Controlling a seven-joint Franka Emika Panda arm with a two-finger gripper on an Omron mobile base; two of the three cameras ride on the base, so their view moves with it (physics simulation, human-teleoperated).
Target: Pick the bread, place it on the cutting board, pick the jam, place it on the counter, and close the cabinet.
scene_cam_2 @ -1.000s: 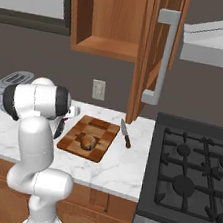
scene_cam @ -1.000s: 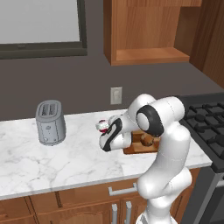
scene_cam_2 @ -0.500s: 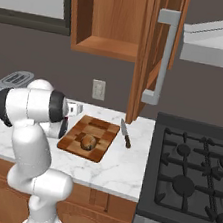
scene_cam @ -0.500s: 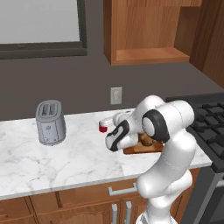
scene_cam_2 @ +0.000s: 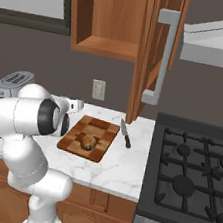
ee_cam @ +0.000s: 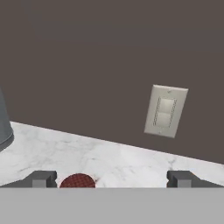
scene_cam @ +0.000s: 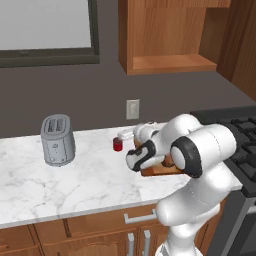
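In the left base view the jam (scene_cam: 118, 144) stands upright on the marble tabletop (scene_cam: 75, 175), just beyond the gripper (scene_cam: 127, 134) and slightly to its left, apart from the fingers; the toaster (scene_cam: 57, 140) sits well off to the gripper's left, and the cutting board (scene_cam: 160, 167) lies behind the arm's forearm, on the gripper's right. Above, the cabinet (scene_cam: 165, 35) is open. In the right base view the gripper (scene_cam_2: 76, 105) reaches out from behind the white shoulder toward the wall, with the bread (scene_cam_2: 88, 141) resting on the cutting board (scene_cam_2: 89, 136) to its right, a knife (scene_cam_2: 125, 134) farther right on the tabletop (scene_cam_2: 120, 165), and the cabinet (scene_cam_2: 157, 54) door swung open above. In the hand view the gripper (ee_cam: 112, 178) is released, its fingertips (ee_cam: 41, 178) spread wide apart; the dark red lid of the jam (ee_cam: 77, 181) shows low between them, nearer the left tip, with a wall outlet (ee_cam: 165, 111) ahead.
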